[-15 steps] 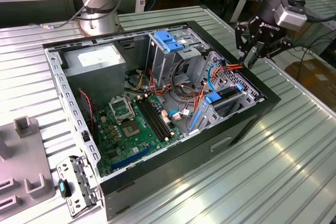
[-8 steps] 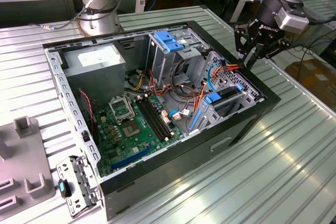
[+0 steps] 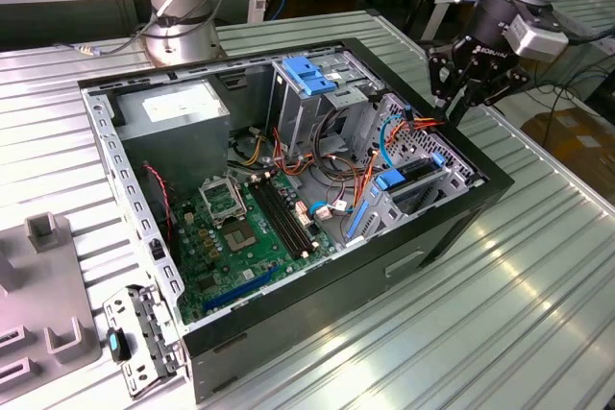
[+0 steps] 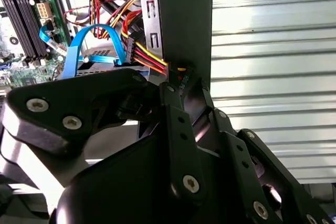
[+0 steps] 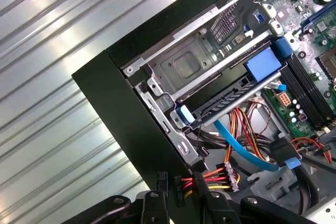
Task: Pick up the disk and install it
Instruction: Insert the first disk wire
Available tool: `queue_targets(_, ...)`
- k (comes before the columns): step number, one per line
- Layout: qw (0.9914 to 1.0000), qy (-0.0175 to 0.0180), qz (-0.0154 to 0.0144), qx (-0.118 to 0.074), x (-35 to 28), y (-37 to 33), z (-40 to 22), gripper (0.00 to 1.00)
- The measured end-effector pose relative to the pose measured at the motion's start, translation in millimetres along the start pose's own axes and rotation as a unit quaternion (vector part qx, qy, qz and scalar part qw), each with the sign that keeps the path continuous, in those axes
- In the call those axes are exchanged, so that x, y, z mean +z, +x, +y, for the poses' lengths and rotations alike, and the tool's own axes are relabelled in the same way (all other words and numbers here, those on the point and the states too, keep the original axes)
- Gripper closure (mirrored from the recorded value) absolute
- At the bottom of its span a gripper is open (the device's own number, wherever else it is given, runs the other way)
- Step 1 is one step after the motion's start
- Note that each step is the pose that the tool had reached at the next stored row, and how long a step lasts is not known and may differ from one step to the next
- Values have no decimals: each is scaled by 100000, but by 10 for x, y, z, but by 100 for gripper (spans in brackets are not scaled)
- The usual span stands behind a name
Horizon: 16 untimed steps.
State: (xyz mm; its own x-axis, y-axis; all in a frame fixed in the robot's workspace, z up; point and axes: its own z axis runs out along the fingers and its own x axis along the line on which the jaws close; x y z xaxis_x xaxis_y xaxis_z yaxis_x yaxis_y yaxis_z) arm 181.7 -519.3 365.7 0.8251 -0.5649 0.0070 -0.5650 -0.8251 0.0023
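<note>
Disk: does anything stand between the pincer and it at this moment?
Yes. In the first wrist view, a red-yellow-orange wire bundle and a thin blue cable cross the space between the pincer and the disk.

Ribbed, glossy metal table point(image 3: 538, 295); matt black computer case point(image 3: 317, 309); disk point(image 3: 415, 180) with bright blue plastic rails; matt black gripper point(image 3: 468, 84).

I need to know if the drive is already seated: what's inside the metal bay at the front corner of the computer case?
The disk with blue rails sits slotted in the bay, edge showing. Coloured cables run beside it. How deep it sits is hidden by the bay's metal. The gripper hovers at the case's rim by the cables, away from that corner.
</note>
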Motion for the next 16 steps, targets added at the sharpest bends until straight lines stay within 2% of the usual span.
queue_targets(3,99995,10,17,-975,4,-1,-1,67)
queue_targets(6,99941,23,25,-3430,7,-1,-2,67)
queue_targets(10,99932,34,20,-3693,8,-1,-2,67)
queue_targets(11,99932,35,19,-3697,9,-1,-2,69)
queue_targets(12,99932,35,20,-3700,8,-1,-2,75)
queue_targets(13,99932,33,22,-3696,5,0,-1,75)
queue_targets(14,99932,29,5,-3693,-7,0,-2,75)
queue_targets(15,99932,22,-18,-3692,-24,0,-2,82)
queue_targets(16,99932,8,-31,-3697,-45,1,-3,82)
